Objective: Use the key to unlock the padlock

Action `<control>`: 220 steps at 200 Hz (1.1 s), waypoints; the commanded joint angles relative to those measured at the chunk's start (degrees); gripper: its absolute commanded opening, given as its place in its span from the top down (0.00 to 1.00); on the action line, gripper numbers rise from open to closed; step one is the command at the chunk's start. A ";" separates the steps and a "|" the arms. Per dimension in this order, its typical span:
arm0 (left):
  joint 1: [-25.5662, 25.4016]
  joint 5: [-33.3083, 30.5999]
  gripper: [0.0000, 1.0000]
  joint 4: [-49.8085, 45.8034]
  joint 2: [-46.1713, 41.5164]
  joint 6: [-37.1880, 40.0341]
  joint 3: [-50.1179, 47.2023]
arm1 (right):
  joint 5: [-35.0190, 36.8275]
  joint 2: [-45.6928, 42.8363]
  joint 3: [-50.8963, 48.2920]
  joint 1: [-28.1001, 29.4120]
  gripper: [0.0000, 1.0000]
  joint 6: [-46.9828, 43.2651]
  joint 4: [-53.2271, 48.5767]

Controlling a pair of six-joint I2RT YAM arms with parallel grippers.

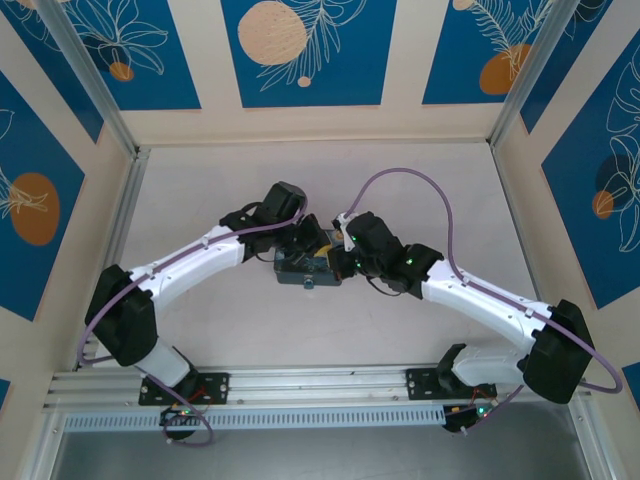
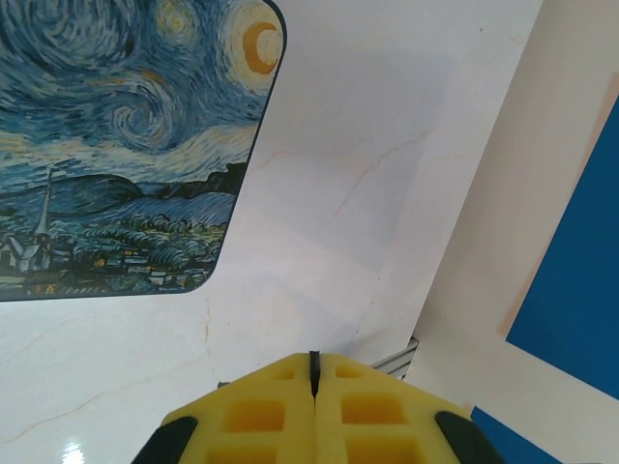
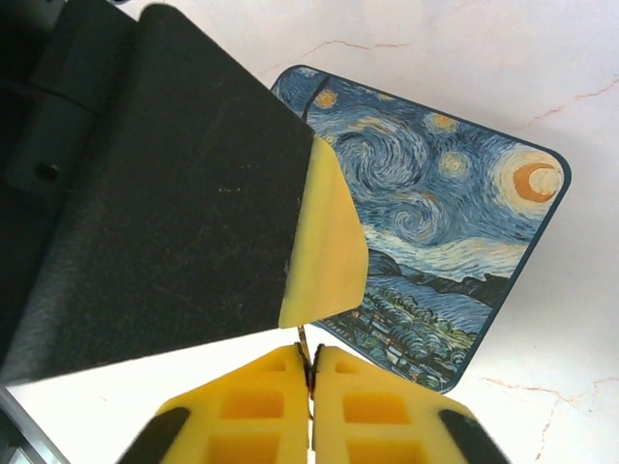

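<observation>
Pale marbled tabletop point(image 3: 551, 406). Right gripper point(image 3: 309, 375) pads pressed together on thin grey sliver, likely the key point(image 3: 304, 340), left gripper point(image 2: 314, 367) closed tight alongside, both at painted tin point(image 3: 435, 222) edge; padlock not made out. Probably light, stiff, slippery: pinch flat across bow.

Tin point(image 1: 300, 272) on table point(image 1: 330, 335)
</observation>
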 commanded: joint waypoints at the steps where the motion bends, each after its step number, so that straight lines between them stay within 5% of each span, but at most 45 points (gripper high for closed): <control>1: -0.33 -0.26 1.00 1.17 0.52 3.99 0.12 | -1.11 -2.92 0.90 -1.44 0.68 0.58 0.53; 30: 0.94 -3.16 1.00 4.82 -0.88 12.00 -1.42 | -9.99 -10.74 -4.01 -8.34 0.49 5.58 2.38; 93: 1.88 -2.90 1.00 24.46 -7.12 25.63 -9.73 | -34.42 -15.65 -13.90 -25.33 0.46 26.69 19.18; 138: 1.81 -5.09 1.00 41.20 -11.99 24.69 -17.17 | -39.94 -9.76 -16.02 -26.06 0.51 39.09 37.46; 220: 1.82 -9.29 1.00 48.31 -12.71 20.27 -19.19 | -41.91 -2.23 -17.59 -25.19 0.56 50.03 55.47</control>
